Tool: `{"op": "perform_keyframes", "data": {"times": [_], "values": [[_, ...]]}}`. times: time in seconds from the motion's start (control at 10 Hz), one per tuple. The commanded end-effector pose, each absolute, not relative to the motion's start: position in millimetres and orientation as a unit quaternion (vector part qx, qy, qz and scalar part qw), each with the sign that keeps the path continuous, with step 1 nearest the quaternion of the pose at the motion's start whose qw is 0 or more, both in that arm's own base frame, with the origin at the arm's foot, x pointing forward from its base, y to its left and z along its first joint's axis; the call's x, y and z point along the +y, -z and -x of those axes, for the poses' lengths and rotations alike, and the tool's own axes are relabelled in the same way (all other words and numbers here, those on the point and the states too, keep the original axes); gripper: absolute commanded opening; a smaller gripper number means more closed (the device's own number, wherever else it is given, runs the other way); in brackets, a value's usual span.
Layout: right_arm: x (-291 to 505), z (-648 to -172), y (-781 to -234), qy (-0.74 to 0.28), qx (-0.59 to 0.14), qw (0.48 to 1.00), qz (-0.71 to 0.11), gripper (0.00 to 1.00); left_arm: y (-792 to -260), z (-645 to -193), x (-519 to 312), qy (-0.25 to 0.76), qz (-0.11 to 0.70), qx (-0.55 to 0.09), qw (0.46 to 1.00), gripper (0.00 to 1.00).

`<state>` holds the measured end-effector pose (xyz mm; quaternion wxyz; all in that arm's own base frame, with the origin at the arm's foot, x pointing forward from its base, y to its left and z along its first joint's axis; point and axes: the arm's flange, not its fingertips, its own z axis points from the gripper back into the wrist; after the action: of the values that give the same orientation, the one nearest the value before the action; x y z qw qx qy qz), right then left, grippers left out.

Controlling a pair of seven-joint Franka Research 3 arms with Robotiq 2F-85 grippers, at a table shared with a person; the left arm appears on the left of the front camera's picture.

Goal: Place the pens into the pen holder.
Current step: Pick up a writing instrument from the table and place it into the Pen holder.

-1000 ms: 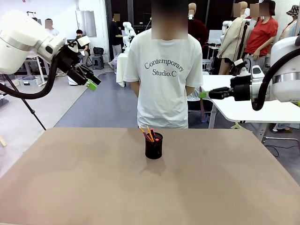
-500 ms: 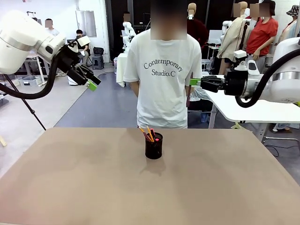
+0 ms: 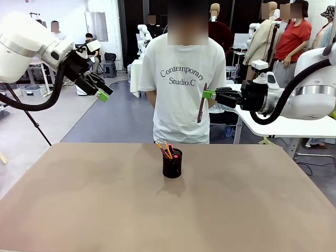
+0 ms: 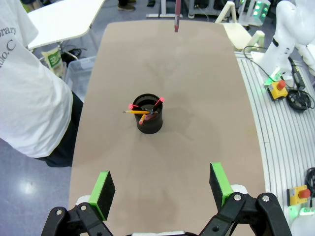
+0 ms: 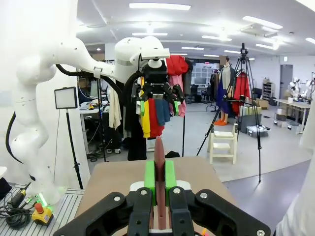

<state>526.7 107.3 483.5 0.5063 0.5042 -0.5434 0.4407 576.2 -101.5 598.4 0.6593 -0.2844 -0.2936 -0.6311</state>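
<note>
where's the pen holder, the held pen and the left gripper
pen holder (image 3: 172,167): front view, mesh wall
held pen (image 3: 201,107): front view, middle of shaft
left gripper (image 4: 161,187): left wrist view, midway between green pads

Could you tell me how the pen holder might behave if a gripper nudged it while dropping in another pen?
The pen holder would probably slide or tip easily: it is a small mesh cup, likely light, standing free on the smooth table. The pens inside lean to one side and stick out above the rim, which may raise its balance point. Its round shape suggests it would roll if toppled.
</note>
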Motion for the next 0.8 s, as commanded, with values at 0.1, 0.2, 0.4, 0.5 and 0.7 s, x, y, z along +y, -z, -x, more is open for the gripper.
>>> {"op": "perform_keyframes", "data": {"times": [0.1,0.2,0.4,0.5,0.7], "values": [[107.1,-525.1,-489.3,-0.443,-0.546,0.503,-0.502,0.0,-599.2,-575.5,-100.7,0.63,0.287,-0.292,0.66,1.0],[107.1,-525.1,-489.3,-0.443,-0.546,0.503,-0.502,0.0,-599.2,-575.5,-100.7,0.63,0.287,-0.292,0.66,1.0],[106.4,-526.6,-484.0,-0.441,-0.544,0.506,-0.503,0.0,-599.2,-575.5,-100.7,0.63,0.287,-0.292,0.66,1.0],[112.9,-536.1,-465.8,-0.458,-0.558,0.493,-0.486,0.0,-599.2,-575.5,-100.7,0.63,0.287,-0.292,0.66,1.0],[128.1,-556.7,-442.2,-0.463,-0.536,0.496,-0.502,0.0,-599.2,-575.5,-100.7,0.63,0.287,-0.292,0.66,1.0]]}}
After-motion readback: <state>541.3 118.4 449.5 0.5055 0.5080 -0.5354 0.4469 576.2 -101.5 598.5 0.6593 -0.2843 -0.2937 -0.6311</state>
